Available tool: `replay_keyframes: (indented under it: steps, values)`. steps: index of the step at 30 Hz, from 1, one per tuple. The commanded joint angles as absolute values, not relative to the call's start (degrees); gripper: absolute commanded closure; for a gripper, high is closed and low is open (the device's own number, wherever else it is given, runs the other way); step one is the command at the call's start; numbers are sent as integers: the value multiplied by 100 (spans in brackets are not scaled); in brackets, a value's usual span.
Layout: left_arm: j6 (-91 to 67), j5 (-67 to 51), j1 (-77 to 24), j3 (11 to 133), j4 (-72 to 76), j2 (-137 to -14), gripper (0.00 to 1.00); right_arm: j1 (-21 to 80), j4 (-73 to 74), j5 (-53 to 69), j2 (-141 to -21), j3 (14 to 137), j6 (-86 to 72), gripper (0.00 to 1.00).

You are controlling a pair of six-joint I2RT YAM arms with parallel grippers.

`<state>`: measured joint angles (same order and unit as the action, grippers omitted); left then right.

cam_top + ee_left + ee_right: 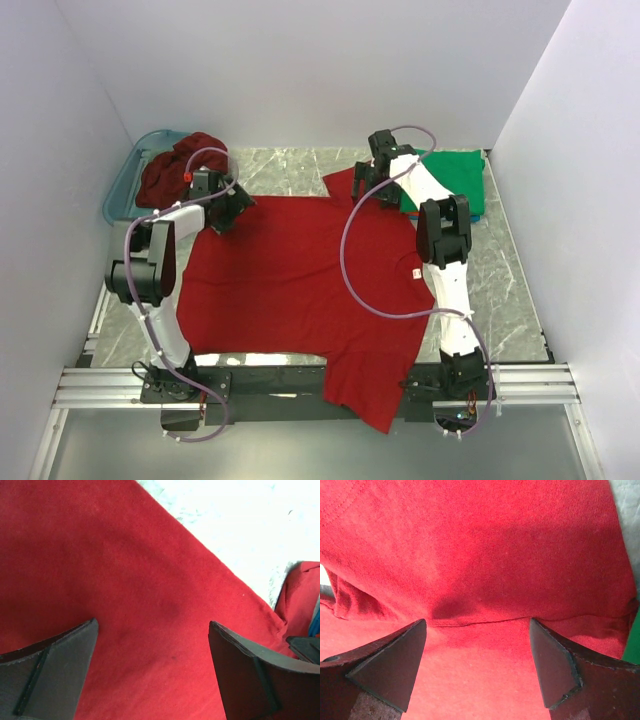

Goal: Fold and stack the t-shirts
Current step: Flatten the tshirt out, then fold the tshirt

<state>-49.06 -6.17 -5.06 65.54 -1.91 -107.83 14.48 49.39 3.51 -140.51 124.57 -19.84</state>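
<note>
A bright red t-shirt (300, 280) lies spread flat over the table, one sleeve hanging over the near edge. My left gripper (228, 208) is open just above its far left corner; the red cloth (150, 605) fills the space between its fingers. My right gripper (372, 183) is open above the far right sleeve, and a seam of the red cloth (480, 622) runs between its fingers. A maroon t-shirt (175, 170) lies crumpled in the basket. A folded green t-shirt (450, 180) lies at the far right, on something blue.
A translucent teal basket (125, 185) stands at the far left corner. White walls close in the table on three sides. The marble tabletop (290, 170) shows beyond the shirt. A metal rail (100, 385) runs along the near edge.
</note>
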Motion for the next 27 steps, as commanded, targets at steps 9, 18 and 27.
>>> replay_keyframes:
  steps: [9, 18, 27]
  values:
    - [-4896, -677, -545, 7488, -97, -11575, 1, 1169, 5186, 439, -14713, 13438, -2039, 9]
    - [-4606, -694, -580, 8463, -526, -12041, 1, 993, 4817, 588, -14503, 13658, -1865, 9]
    - [-4368, -247, -729, 8114, -1194, -10148, 1, 1555, 4597, 379, -12757, 12705, -1002, 7]
